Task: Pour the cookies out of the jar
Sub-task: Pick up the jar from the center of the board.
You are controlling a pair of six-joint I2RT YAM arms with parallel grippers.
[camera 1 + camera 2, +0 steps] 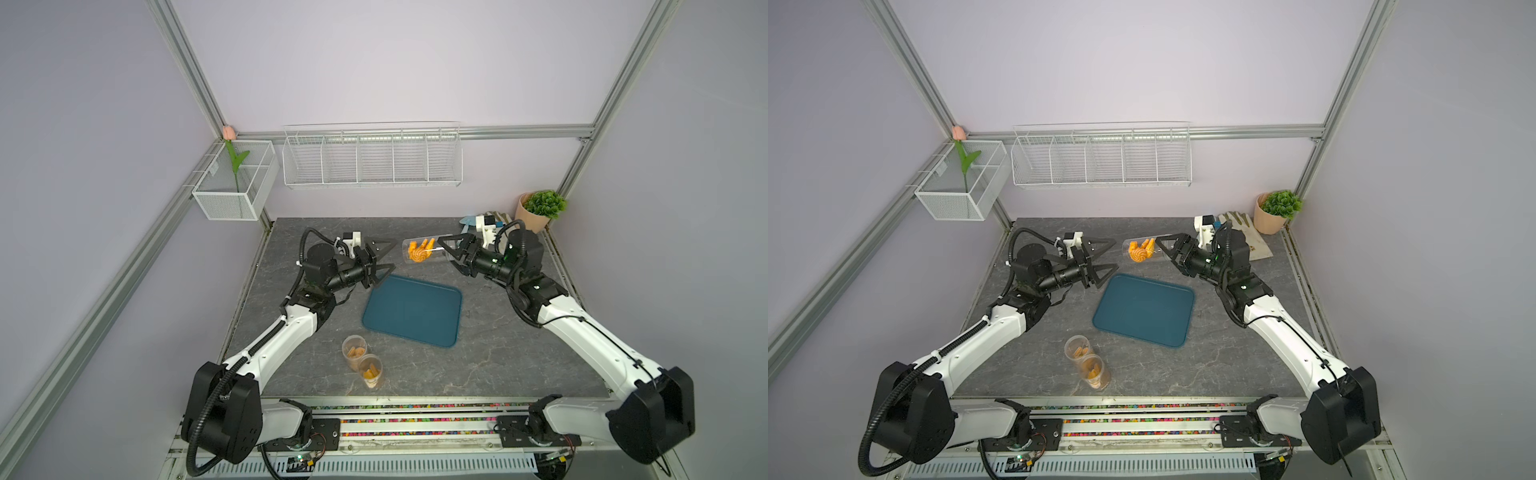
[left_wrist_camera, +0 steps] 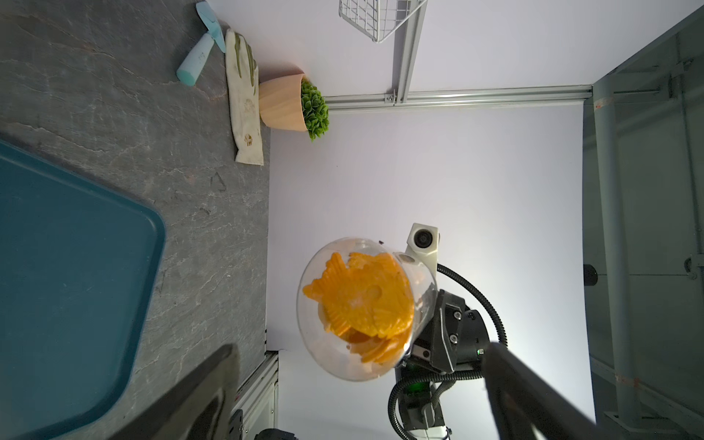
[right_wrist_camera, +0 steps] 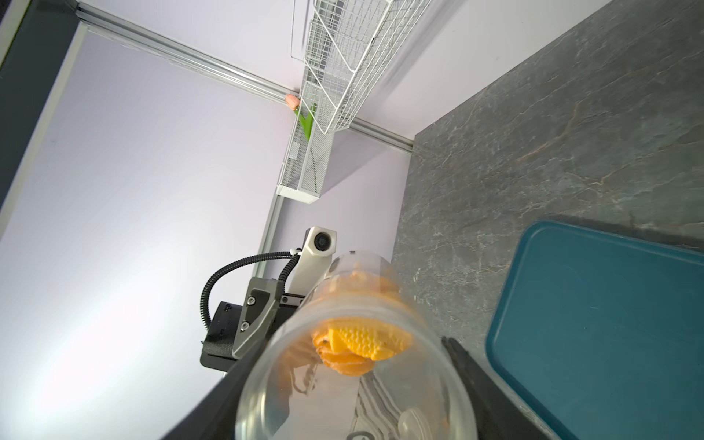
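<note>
Right claw (image 1: 449, 252) was clamped on a clear jar (image 1: 438, 249), held on its side off the table (image 1: 478, 365); left claw (image 1: 392, 255) was spread wide just beside the jar's far end. Lilac walls (image 1: 395, 62) with silver rails (image 1: 187, 62) closed in that one grey, veined table. Two white-and-black arms (image 1: 291, 328) reached in from the front. On the back wall hung one long wire rack (image 1: 372, 160); on the left wall, one mesh box (image 1: 232, 199) with a single tulip (image 1: 229, 133). One teal tray (image 1: 411, 309) lay mid-table, nearer the front than the jar. In the far right corner sat one potted plant (image 1: 544, 203), one glove (image 2: 244, 99) and one pale blue scoop (image 2: 196, 61). Two cups (image 1: 354, 349) of biscuits stood side by side near the front edge. The cookies (image 1: 419, 251), bright orange, all sat inside the jar, bunched at the end away from the right claw; their count could not be told
</note>
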